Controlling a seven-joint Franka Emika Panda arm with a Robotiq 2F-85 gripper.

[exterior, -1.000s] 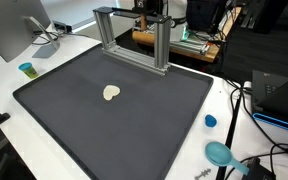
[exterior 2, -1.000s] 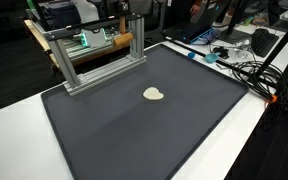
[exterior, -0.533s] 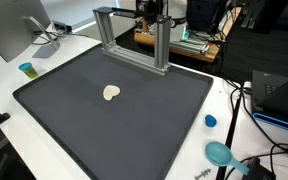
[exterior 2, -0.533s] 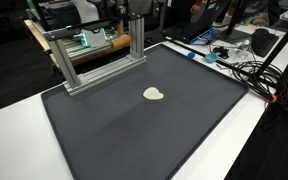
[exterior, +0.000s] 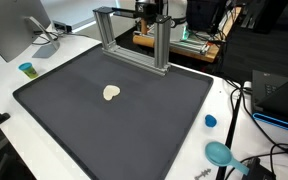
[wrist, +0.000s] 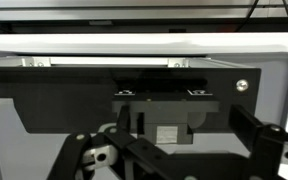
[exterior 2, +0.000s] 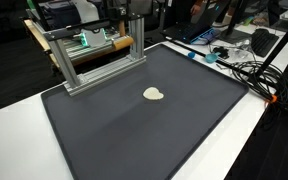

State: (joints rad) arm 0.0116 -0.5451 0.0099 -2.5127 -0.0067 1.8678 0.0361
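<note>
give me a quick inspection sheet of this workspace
surface: dark mat on a white table, flat, no spills seen
job's things: aluminium frame upright at the mat's back edge; small cream piece lying alone mid-mat
clutter: blue cap, teal round tool and teal cup, all off the mat on the table
grippers: gripper high by the frame's top bar, open, a black mount between its fingers, touching nothing as far as can be seen
cables: tangle of cables on the table beside the mat, none on the mat
surroundings: monitor at a table corner; benches with equipment behind, details unclear
</note>
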